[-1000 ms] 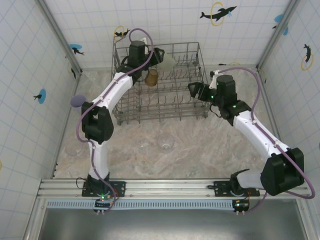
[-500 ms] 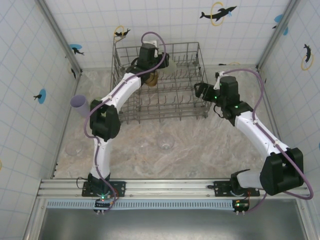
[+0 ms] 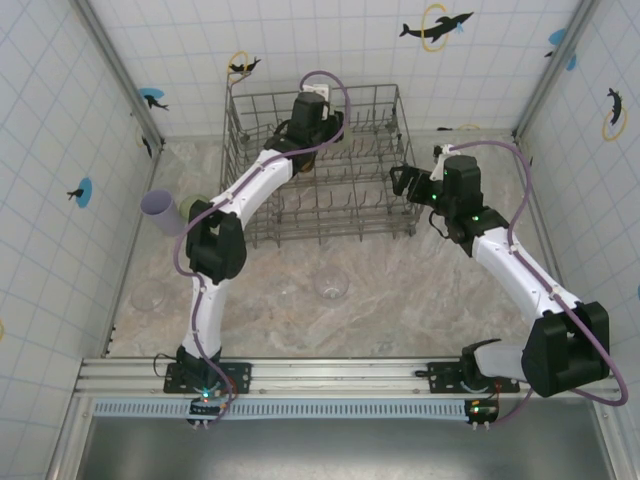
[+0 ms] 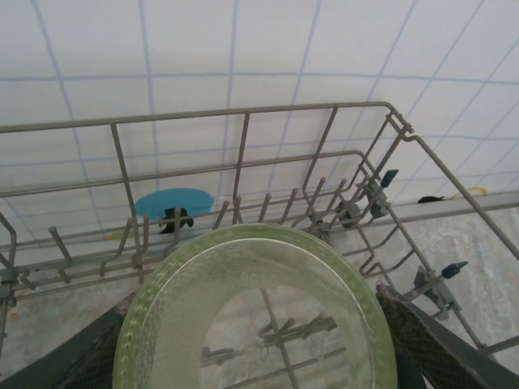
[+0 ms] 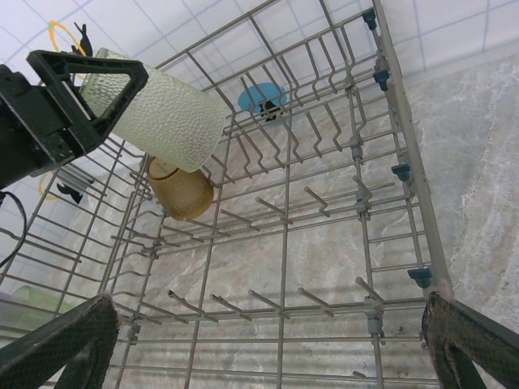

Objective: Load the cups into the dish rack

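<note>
The grey wire dish rack (image 3: 395,215) stands at the back of the table. My left gripper (image 3: 322,127) hangs over its far side, shut on a pale green cup (image 5: 162,117). In the left wrist view this cup (image 4: 259,316) sits between my dark fingers (image 4: 442,348), above the tines. An amber cup (image 5: 180,190) lies among the tines just below it. My right gripper (image 3: 398,182) hovers at the rack's right wall, open, with nothing between its fingers (image 5: 466,344). A lilac cup (image 3: 160,210) lies left of the rack. Clear cups (image 3: 332,285) (image 3: 148,295) stand on the table in front.
Tiled walls close in the back and both sides. The rack's tall right wall (image 5: 405,170) runs close to my right gripper. A greenish cup (image 3: 188,208) peeks out beside the lilac one, partly behind my left arm. Marble tabletop (image 3: 420,300) lies in front of the rack.
My left arm has swung to the right along the rack's far side, carrying the pale green cup. My right gripper shifted slightly to the right and stayed open.
</note>
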Tool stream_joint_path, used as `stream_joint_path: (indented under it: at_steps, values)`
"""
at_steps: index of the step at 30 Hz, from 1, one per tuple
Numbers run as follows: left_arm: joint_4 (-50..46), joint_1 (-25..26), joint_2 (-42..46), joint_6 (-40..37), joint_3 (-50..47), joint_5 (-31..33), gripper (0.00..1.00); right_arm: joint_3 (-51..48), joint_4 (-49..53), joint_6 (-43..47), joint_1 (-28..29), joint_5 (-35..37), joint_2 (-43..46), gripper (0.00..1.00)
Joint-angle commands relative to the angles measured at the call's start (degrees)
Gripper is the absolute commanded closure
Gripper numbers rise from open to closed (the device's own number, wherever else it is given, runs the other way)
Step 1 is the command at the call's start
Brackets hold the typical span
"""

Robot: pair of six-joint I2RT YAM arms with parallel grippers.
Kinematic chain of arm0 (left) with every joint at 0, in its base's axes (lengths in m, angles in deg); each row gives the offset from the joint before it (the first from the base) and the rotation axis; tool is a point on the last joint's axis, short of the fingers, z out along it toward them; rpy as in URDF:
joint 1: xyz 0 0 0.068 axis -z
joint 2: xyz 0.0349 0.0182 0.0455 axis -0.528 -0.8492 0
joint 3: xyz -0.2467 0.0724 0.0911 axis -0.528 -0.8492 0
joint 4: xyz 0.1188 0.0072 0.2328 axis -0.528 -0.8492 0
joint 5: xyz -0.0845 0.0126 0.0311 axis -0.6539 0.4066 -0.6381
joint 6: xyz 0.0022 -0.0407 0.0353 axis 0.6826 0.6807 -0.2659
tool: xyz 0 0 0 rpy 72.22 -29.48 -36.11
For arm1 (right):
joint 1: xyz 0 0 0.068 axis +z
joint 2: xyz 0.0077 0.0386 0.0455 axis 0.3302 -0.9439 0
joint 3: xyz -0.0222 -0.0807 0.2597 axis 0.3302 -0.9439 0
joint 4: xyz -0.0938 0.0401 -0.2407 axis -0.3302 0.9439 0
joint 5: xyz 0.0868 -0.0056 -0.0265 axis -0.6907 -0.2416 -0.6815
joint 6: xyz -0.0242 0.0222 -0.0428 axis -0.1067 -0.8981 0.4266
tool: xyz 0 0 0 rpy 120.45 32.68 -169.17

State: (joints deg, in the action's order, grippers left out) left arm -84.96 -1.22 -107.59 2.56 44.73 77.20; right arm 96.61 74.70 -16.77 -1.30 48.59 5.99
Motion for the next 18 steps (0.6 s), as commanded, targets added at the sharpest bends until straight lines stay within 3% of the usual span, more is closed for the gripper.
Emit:
stream_joint_path:
  at_steps: [1, 18]
  values:
    - [1.82, -0.16, -1.71, -2.23, 2.07, 1.83, 1.0, -0.78, -2.93, -0.25, -0.14, -0.35, 1.07, 0.01]
    - [5.11, -0.16, -5.0, -3.25, 2.15, 1.64, 1.0, -0.86, -3.04, 0.36, -0.15, -0.17, 1.31, 0.01]
